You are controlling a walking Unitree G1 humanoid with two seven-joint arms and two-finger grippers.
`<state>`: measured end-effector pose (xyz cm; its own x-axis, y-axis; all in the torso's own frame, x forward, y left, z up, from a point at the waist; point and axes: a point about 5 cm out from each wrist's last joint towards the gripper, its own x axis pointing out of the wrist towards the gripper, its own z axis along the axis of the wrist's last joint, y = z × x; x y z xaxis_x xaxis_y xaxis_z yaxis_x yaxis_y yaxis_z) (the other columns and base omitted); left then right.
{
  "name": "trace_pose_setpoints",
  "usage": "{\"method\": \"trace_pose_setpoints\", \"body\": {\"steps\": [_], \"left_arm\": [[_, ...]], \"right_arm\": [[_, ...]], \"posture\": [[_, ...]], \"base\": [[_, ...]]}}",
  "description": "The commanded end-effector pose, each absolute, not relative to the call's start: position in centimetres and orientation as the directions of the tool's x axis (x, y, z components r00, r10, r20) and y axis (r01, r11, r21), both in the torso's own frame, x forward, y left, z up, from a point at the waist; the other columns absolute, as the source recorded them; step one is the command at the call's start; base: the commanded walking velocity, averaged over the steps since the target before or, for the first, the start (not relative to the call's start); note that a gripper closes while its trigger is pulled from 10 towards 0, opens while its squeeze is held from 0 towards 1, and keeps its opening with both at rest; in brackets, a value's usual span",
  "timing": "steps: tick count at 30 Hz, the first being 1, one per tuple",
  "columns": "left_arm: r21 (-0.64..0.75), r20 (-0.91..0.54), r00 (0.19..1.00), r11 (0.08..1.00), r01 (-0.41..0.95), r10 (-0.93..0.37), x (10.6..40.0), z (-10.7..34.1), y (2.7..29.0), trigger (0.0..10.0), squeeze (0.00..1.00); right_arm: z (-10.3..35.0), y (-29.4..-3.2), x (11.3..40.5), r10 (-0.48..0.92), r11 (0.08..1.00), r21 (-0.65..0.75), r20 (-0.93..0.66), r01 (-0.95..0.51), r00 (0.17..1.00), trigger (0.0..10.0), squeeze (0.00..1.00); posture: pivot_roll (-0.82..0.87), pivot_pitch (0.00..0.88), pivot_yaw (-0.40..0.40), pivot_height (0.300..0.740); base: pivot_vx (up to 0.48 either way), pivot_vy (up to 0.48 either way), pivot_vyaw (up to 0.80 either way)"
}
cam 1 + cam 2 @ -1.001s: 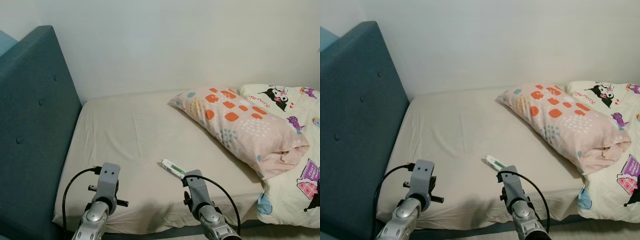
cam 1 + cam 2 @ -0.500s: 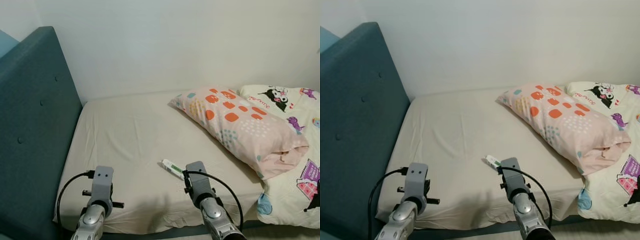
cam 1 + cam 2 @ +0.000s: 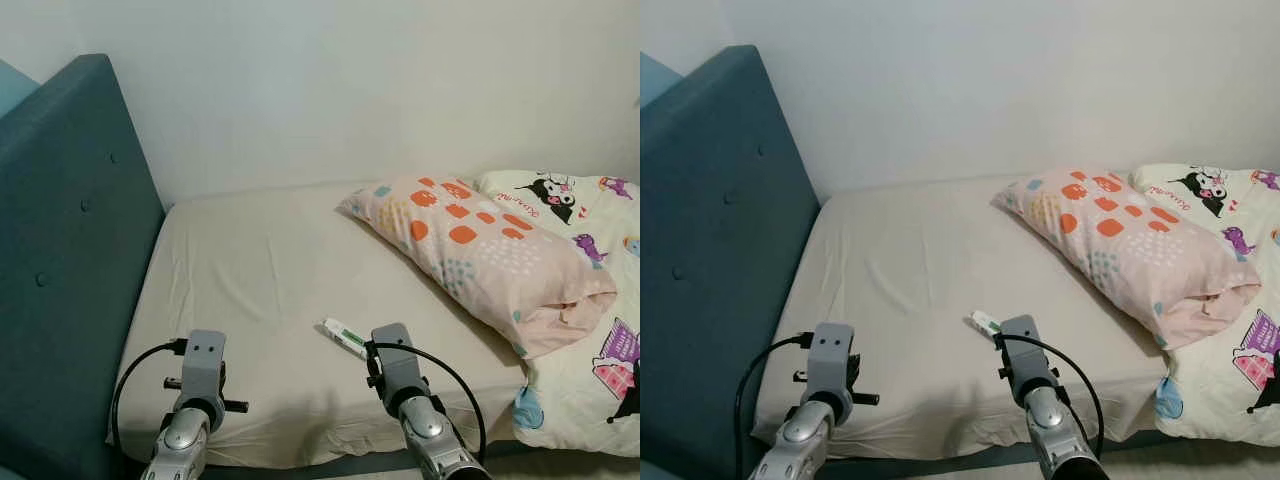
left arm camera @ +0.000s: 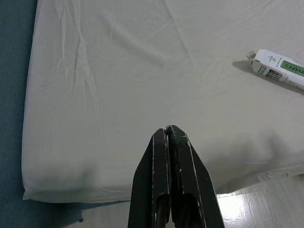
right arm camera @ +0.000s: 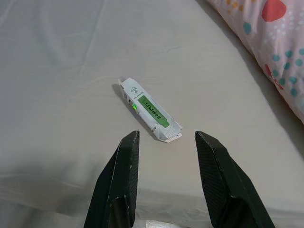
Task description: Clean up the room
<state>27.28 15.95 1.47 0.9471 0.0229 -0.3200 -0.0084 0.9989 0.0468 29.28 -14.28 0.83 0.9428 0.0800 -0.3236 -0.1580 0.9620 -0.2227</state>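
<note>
A cream-sheeted bed [image 3: 250, 270] is standing against a white wall, beside a teal headboard [image 3: 60, 250]. A small white-and-green box [image 5: 150, 110] is lying flat on the sheet just beyond the right gripper [image 5: 166, 142], whose fingers are spreading apart; its long axis is running diagonally. The left gripper [image 4: 168, 135] is hovering pressed together.

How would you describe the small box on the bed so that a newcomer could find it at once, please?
Start at the bed with the blue headboard. On the bare sheet near its front edge, just ahead of the open right gripper and apart from the spotted pillow, lies the box. It is long, slim, white, with a green label.
</note>
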Motion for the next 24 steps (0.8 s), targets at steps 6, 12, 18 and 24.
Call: {"method": "trace_pose_setpoints", "body": {"steps": [6, 12, 18, 24], "left_arm": [[0.055, -0.336, 0.941, 0.998, -0.023, 0.041, 26.84, 0.88, 16.30, 10.0, 0.00], [0.049, -0.329, 0.944, 0.999, -0.023, 0.037, 26.93, 1.05, 16.04, 10.0, 0.00], [0.052, -0.328, 0.944, 0.999, -0.010, 0.026, 27.01, 1.11, 15.87, 10.0, 0.00], [0.048, -0.323, 0.946, 0.999, 0.005, 0.011, 27.13, 1.20, 15.49, 10.0, 0.00]], "right_arm": [[-0.02, -14.76, 28.69, 0.038, 0.964, -0.233, -0.366, -0.132, 0.930, 10.0, 0.00], [-0.29, -14.89, 28.45, 0.042, 0.963, -0.232, -0.381, -0.139, 0.924, 10.0, 0.00], [-0.46, -14.82, 28.36, 0.051, 0.962, -0.226, -0.396, -0.151, 0.917, 10.0, 0.00], [-0.61, -14.92, 28.28, 0.051, 0.962, -0.227, -0.410, -0.155, 0.911, 10.0, 0.00]], "posture": [[0.02, 0.066, -0.016, 0.740], [0.02, 0.060, -0.017, 0.740], [0.01, 0.058, -0.016, 0.740], [0.01, 0.061, -0.017, 0.740]], "base": [[0.000, 0.000, 0.00], [0.000, 0.000, 0.00], [0.000, 0.000, 0.00], [0.000, 0.000, 0.00]]}}
